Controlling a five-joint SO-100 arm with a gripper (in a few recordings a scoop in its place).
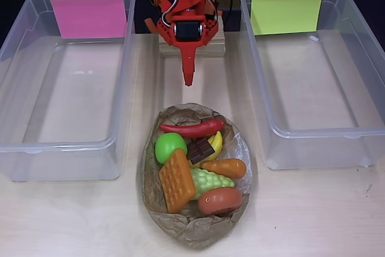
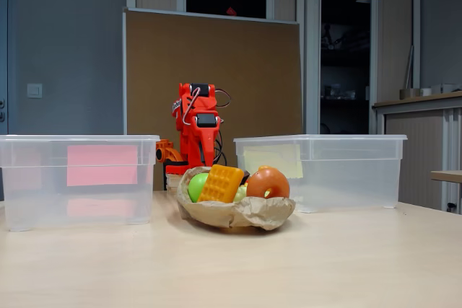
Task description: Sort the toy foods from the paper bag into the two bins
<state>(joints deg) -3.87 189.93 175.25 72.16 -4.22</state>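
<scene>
— Red chili (image 1: 194, 128) lies nearest the jaws, at the far rim of the paper bag (image 1: 195, 227), long axis crosswise to the arm's reach in the overhead view.

— And the gripper (image 1: 188, 80)?

— Hanging just above the surface, pointing straight at the bag, jaws pressed together, empty. Pink-labelled bin (image 1: 18, 88) and yellow-labelled bin (image 1: 367, 88) stand either side, both bare.

Small bright orange-red robot arm (image 1: 183, 10) on a pale wooden base block (image 1: 191, 45)

Chunky printed plastic shell; black motor blocks set into it; thin white and dark cables loop around the top; gripper (image 1: 188, 70) narrows to one pointed orange tip.
</scene>
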